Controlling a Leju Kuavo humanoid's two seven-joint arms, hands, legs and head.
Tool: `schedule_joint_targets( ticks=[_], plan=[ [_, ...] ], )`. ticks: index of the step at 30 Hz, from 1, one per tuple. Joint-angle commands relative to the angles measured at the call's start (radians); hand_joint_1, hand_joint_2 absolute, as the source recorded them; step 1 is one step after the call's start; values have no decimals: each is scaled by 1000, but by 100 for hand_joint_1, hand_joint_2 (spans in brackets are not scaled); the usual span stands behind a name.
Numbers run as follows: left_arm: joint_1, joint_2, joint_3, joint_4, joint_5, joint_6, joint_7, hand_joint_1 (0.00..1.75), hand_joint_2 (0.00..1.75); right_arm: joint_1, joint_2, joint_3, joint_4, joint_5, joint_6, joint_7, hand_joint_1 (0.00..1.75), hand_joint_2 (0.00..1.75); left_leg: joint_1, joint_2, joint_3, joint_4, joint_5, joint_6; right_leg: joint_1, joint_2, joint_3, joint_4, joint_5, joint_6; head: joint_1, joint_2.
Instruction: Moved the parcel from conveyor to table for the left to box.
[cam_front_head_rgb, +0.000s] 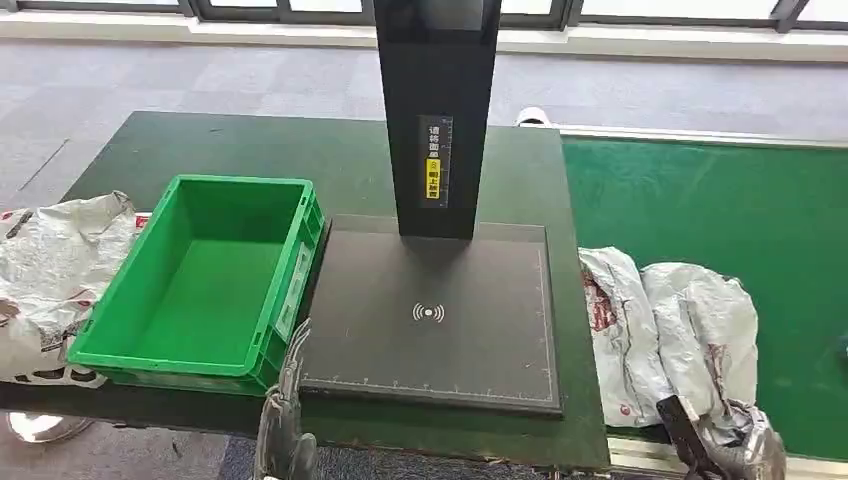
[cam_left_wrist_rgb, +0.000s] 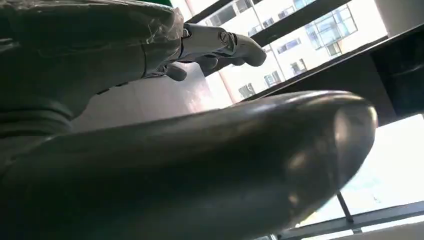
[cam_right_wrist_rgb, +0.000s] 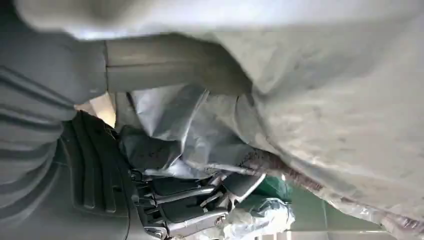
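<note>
At lower right of the head view, the right hand (cam_front_head_rgb: 720, 445) sits at the near edge of the green conveyor (cam_front_head_rgb: 720, 200), its dark fingers against the crumpled grey parcel (cam_front_head_rgb: 700, 320). That parcel lies on the belt just beside a second bag (cam_front_head_rgb: 612, 320), which rests against the edge of the table (cam_front_head_rgb: 250, 150). The right wrist view brings this close: grey plastic film drapes over and between the fingers (cam_right_wrist_rgb: 190, 195), so the hand has hold of the parcel (cam_right_wrist_rgb: 325, 115), though how firmly is hard to make out, and a patch of green belt shows past the fingertips.

Low in the centre of the head view, the left hand (cam_front_head_rgb: 285, 420) rises at the table's near edge, fingers pointing up beside the front corner of the green box (cam_front_head_rgb: 290, 290). The left wrist view looks up at the thick thumb and, beyond it, fingers (cam_left_wrist_rgb: 220, 45) lightly curled and apart with nothing in them, windows behind.

A black scanner pad (cam_front_head_rgb: 430, 350) with an upright post (cam_front_head_rgb: 437, 120) stands mid-table. Another crumpled bag (cam_front_head_rgb: 50, 270) is cut off at the left edge.
</note>
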Motion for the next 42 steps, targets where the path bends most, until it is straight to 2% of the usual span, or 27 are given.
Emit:
schedule_joint_targets(
  ticks=[1, 2, 6, 9, 10, 11, 12, 13, 16, 18, 21, 26, 29, 37, 39, 41, 42],
  plan=[
    [6, 14, -9, 23, -7, 9, 2, 0, 0, -39, 43, 69, 25, -22, 27, -4, 175, 175, 2, 1, 2, -3, 1, 0, 2, 1, 1, -4, 2, 0, 0, 0],
    [8, 10, -6, 23, -11, 8, 2, 0, 0, -43, 40, 76, 38, -26, 33, -3, 175, 175, 1, 2, 7, -1, 0, 0, 1, 2, 0, -2, 1, 0, 0, 0],
    [13, 0, 8, 20, -18, 3, 2, 0, 0, -62, 27, 97, 85, -34, 50, 5, 175, 175, 1, 1, 8, -3, 2, 0, 1, 1, 1, -4, 3, 0, 0, 0],
    [32, -26, 41, 1, -43, -12, 2, 0, 0, -53, 34, 115, 25, -216, -57, -122, 175, 175, 2, 2, 7, -2, 2, 0, 2, 2, 1, -4, 3, 0, 0, 0],
    [39, -31, 47, -11, -48, -7, 2, 0, 0, -3, 64, 120, -132, -376, -98, -233, 175, 175, 1, 1, 6, -1, 1, 0, 1, 1, 0, -1, 1, 0, 0, 0],
    [39, -36, 53, -13, -54, -1, 2, 0, 0, 40, 82, 141, -257, -473, -95, -281, 175, 175, 1, 1, 5, 0, 1, 0, 1, 1, 0, -2, 2, 0, 0, 0],
    [37, -37, 57, -12, -55, -5, 2, 0, 0, 80, 93, 162, -360, -512, -76, -274, 175, 175, 1, 1, 5, -1, 1, 0, 1, 1, -1, -2, 2, 0, 0, 0],
    [36, -41, 65, -16, -57, 0, 2, 0, 0, 134, 116, 197, -521, -635, -80, -349, 175, 175, 1, 0, 5, -2, 1, 0, 1, 0, -1, -2, 2, 0, 0, 0],
    [36, -40, 76, -30, -53, 4, 2, 0, 0, 211, 114, 303, -736, -765, -132, -369, 175, 175, 0, -3, 4, -1, 1, 0, 0, -3, -2, -1, 0, -1, 0, 0],
    [36, -39, 77, -31, -53, 3, 2, 0, 0, 215, 119, 307, -747, -766, -135, -365, 175, 175, 0, -4, 3, 1, 0, 1, -1, -3, -3, 1, -1, 0, 0, 0],
    [44, -34, 72, -48, -47, 26, 2, 0, 0, 235, 66, 421, -837, -826, -194, -369, 175, 175, 0, -3, 5, -1, 1, 1, 0, -2, -1, -1, 0, 0, 0, 0],
    [53, -24, 65, -72, -36, 46, 2, 0, 0, 239, 139, 464, -1024, -702, -194, -369, 175, 175, 0, -2, 2, 0, 1, 0, -2, -1, -4, 1, 0, 0, 0, 0],
    [54, -25, 67, -74, -38, 44, 2, 0, 0, 240, 135, 487, -1027, -706, -194, -369, 175, 175, 0, -3, -2, 0, 1, 1, -1, -2, -3, 0, 0, 0, 0, 0],
    [54, -28, 71, -75, -40, 41, 2, 0, 0, 238, 127, 502, -1022, -711, -194, -369, 175, 175, 1, -4, 6, -2, 2, 1, -1, -4, 1, -3, 0, 0, 0, 0],
    [57, -32, 78, -82, -44, 28, 2, 0, 0, 228, 91, 580, -960, -698, -194, -369, 175, 175, 1, -4, 5, -1, 2, 1, -1, -3, 0, -2, 0, 0, 0, 0],
    [62, -41, 90, -87, -54, 7, 2, 0, 0, 141, 70, 708, -750, -709, -164, -369, 175, 175, 1, -2, 6, -3, 2, 1, -1, -1, 1, -4, 1, 0, 0, 0],
    [63, -44, 91, -86, -58, -5, 2, 0, 0, 102, 87, 738, -679, -696, -139, -369, 175, 175, 2, 2, 7, -2, 2, 1, 0, 3, 1, -4, 2, 0, 0, 0]
  ],
)
